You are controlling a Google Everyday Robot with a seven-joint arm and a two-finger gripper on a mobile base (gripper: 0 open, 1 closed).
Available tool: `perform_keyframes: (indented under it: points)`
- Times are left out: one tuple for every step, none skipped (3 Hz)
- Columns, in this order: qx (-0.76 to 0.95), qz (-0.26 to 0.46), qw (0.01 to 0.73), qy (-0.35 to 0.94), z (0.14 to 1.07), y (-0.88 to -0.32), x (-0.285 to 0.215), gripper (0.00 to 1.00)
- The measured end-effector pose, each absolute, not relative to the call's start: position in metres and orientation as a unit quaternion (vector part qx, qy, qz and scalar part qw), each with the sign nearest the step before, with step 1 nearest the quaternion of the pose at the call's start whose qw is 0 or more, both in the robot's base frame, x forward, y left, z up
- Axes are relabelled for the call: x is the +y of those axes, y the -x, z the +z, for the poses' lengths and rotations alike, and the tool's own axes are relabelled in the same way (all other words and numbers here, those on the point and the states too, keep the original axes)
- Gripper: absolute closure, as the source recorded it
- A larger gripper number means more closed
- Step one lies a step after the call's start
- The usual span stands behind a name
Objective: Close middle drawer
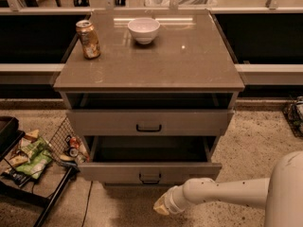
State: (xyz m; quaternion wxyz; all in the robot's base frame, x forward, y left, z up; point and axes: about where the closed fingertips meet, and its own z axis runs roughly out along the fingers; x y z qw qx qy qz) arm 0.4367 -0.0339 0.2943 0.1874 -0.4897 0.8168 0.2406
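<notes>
Hanging above speckled floor (251,141), hand (162,205) (grip unclear) just before open middle drawer (149,170)

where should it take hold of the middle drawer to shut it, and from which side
Take the middle drawer on its flat front, at the small black handle in the centre, coming straight from the front. It stands pulled well out, so a centred push should slide it in without skewing. The gripper hangs just below that front, slightly right of the handle.
</notes>
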Motion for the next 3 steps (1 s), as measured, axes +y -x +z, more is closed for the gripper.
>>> perform_keyframes:
  points:
    - [0.817, 0.226, 0.195, 0.494, 0.293, -0.469, -0.040, 1.00]
    - [0.820, 0.213, 0.209, 0.488, 0.287, -0.520, -0.059, 1.00]
    - [0.820, 0.212, 0.210, 0.488, 0.287, -0.521, -0.060, 1.00]
